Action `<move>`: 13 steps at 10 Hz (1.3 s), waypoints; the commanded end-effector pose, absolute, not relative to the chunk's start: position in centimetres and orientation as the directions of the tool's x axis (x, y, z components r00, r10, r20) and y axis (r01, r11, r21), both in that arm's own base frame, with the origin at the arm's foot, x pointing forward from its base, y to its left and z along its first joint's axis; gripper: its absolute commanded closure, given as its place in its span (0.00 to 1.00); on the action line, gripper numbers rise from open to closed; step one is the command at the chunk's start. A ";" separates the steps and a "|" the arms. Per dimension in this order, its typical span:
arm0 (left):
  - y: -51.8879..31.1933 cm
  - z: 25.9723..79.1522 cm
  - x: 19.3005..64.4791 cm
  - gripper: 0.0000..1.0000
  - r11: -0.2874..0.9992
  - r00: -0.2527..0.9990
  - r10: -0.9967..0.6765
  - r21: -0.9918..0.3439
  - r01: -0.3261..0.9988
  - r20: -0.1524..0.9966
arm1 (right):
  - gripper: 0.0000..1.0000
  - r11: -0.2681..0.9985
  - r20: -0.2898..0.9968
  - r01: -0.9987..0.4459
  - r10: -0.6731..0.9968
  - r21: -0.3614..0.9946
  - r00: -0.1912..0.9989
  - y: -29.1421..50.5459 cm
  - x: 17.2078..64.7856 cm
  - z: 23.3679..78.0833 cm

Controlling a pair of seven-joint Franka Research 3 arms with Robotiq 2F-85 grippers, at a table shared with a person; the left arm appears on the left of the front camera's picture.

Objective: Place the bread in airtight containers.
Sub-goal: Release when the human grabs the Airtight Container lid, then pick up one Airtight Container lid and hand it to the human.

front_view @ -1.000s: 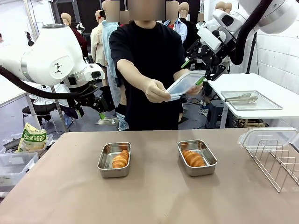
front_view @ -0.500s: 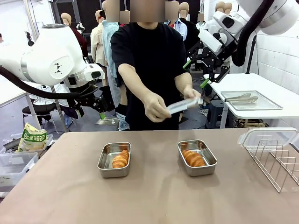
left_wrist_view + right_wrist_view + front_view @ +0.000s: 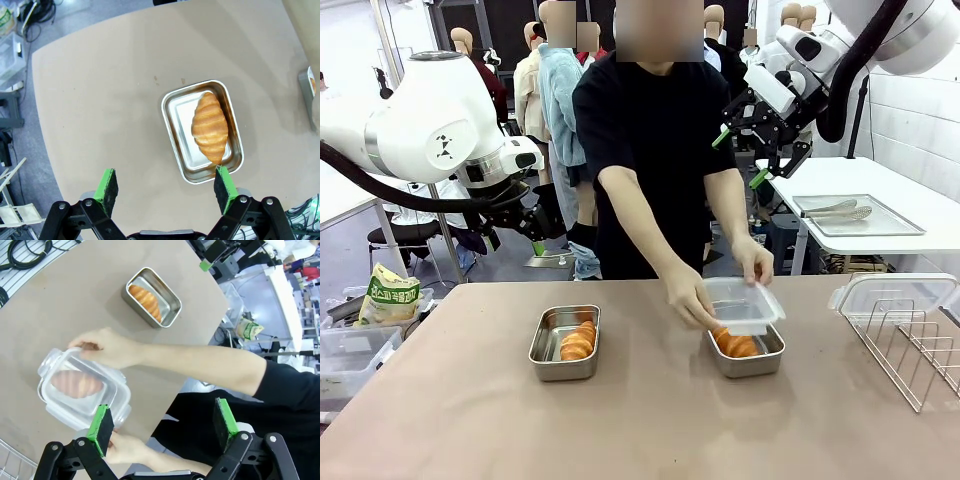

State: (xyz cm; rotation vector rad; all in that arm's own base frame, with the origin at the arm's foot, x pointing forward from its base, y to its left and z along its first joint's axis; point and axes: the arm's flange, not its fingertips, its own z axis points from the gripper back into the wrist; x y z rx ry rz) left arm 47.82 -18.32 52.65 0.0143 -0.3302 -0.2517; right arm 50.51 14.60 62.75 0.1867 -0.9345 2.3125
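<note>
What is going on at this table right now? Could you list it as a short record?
left tin: uncovered, left roll inside
right tin: right roll inside
clear lid: held over the right tin by the person's hands
left gripper: open, empty, above the left tin
right gripper: open, empty, up above the person's hands

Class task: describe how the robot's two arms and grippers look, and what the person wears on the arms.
The left arm and right arm have rounded white shells with black cable alongside. The left gripper and right gripper are black bolted linkages; their fingers carry green pads. The person wears a black short-sleeved top.
</note>
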 end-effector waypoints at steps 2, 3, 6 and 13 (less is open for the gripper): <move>-18.1 52.8 47.8 0.00 0.969 0.915 -0.245 0.056 0.240 0.320 | 0.00 -0.548 0.351 -0.596 0.491 -0.587 -0.798 14.7 50.5 62.9; -18.1 52.8 47.8 0.00 0.969 0.915 -0.245 0.056 0.240 0.320 | 0.00 -0.548 0.351 -0.596 0.491 -0.587 -0.798 14.7 50.5 62.9; -18.1 52.8 47.8 0.00 0.969 0.915 -0.245 0.056 0.240 0.320 | 0.00 -0.548 0.351 -0.596 0.491 -0.587 -0.798 14.7 50.5 62.9; -18.1 52.8 47.8 0.00 0.969 0.915 -0.245 0.056 0.240 0.320 | 0.00 -0.548 0.351 -0.596 0.491 -0.587 -0.798 14.7 50.5 62.9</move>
